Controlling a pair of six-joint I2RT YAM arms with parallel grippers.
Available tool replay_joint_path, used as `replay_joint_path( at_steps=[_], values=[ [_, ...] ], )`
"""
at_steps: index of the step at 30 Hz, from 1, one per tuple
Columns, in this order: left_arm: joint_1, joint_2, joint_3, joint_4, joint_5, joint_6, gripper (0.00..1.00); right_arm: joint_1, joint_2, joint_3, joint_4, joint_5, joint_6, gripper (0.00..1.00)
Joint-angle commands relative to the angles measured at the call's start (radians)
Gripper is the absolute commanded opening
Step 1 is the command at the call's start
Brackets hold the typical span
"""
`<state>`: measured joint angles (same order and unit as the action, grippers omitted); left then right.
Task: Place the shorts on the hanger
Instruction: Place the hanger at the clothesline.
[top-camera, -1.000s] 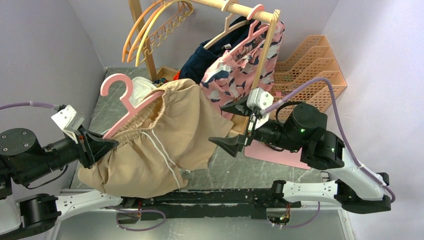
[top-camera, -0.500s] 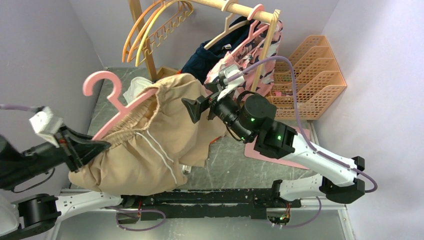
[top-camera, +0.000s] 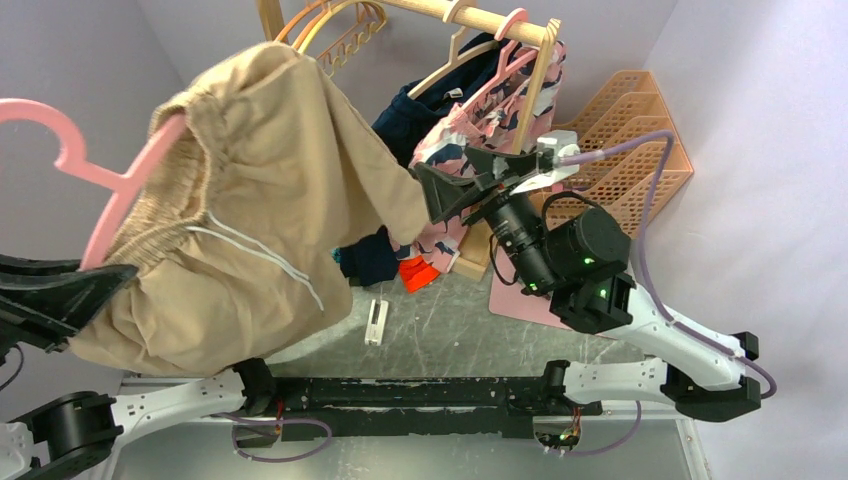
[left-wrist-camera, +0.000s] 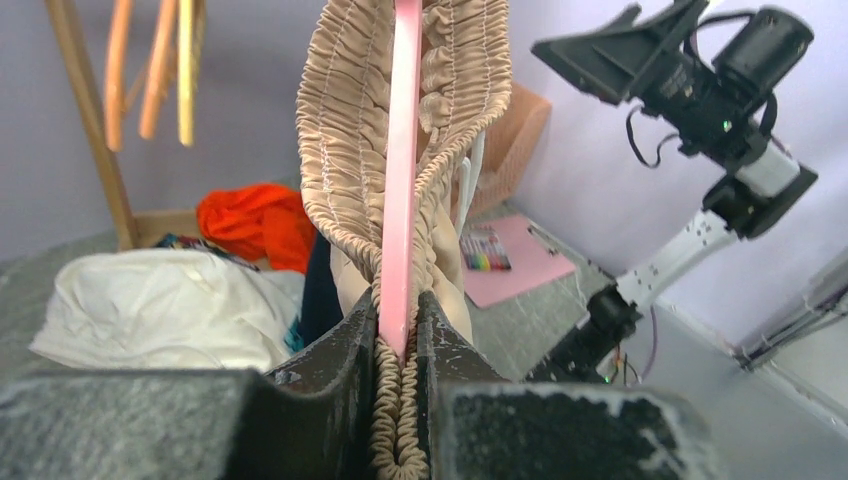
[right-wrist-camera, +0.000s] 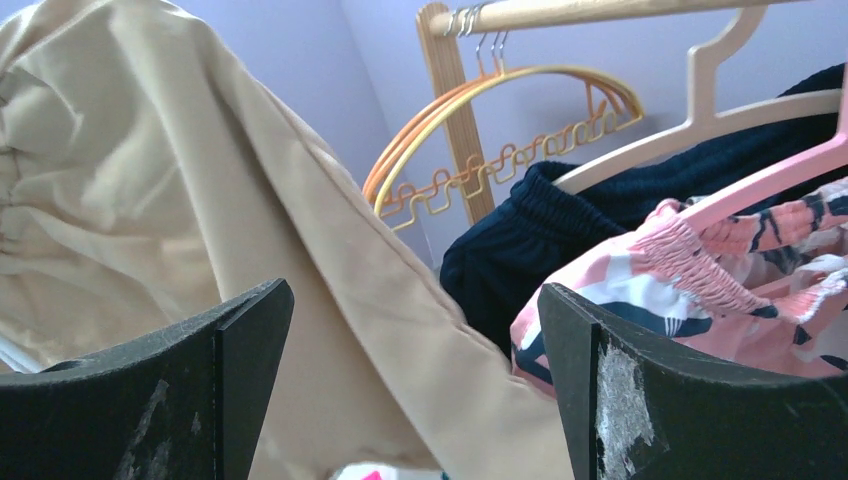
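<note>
The tan shorts (top-camera: 230, 200) hang lifted high on the left, threaded onto the pink hanger (top-camera: 105, 205), whose hook points out to the left. My left gripper (top-camera: 100, 285) is shut on the hanger's end and the gathered waistband. In the left wrist view the pink hanger (left-wrist-camera: 403, 170) runs up between the two waistband folds of the shorts (left-wrist-camera: 345, 150), pinched in the left gripper (left-wrist-camera: 398, 335). My right gripper (top-camera: 450, 180) stands open by the right edge of the shorts. In its own view the right gripper (right-wrist-camera: 415, 340) has the shorts (right-wrist-camera: 200, 200) just ahead, untouched.
A wooden rail (top-camera: 490, 18) carries orange and yellow hangers (top-camera: 330, 30), a navy garment (top-camera: 420, 110) and a pink patterned garment (top-camera: 490, 120). Orange trays (top-camera: 620, 130) stand at the right. A pink sheet (top-camera: 530, 300), a white item (top-camera: 377, 322) and orange cloth (top-camera: 415, 272) lie on the table.
My left arm has raised the hanger and shorts high and to the left. The right gripper has swung up to the right edge of the shorts, still open.
</note>
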<state>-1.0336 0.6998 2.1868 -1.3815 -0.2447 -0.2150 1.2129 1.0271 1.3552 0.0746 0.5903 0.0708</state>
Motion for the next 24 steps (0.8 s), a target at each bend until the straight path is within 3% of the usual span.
replay_joint_path(
  at_steps=[1,11,18,24],
  values=[
    [0.016,0.014,0.08,0.139,-0.078,0.065,0.07,0.001,-0.013,-0.018,0.044,0.055,0.002,0.97],
    [0.029,-0.124,-0.067,0.468,-0.193,0.16,0.07,0.001,0.032,-0.018,0.06,0.039,-0.006,0.97],
    [0.029,-0.076,0.008,0.472,-0.231,0.209,0.07,0.0,0.046,-0.025,0.066,0.035,-0.006,0.97],
    [0.027,0.006,-0.037,0.386,-0.206,0.238,0.07,-0.001,0.043,-0.032,0.065,0.034,-0.01,0.97]
  ],
)
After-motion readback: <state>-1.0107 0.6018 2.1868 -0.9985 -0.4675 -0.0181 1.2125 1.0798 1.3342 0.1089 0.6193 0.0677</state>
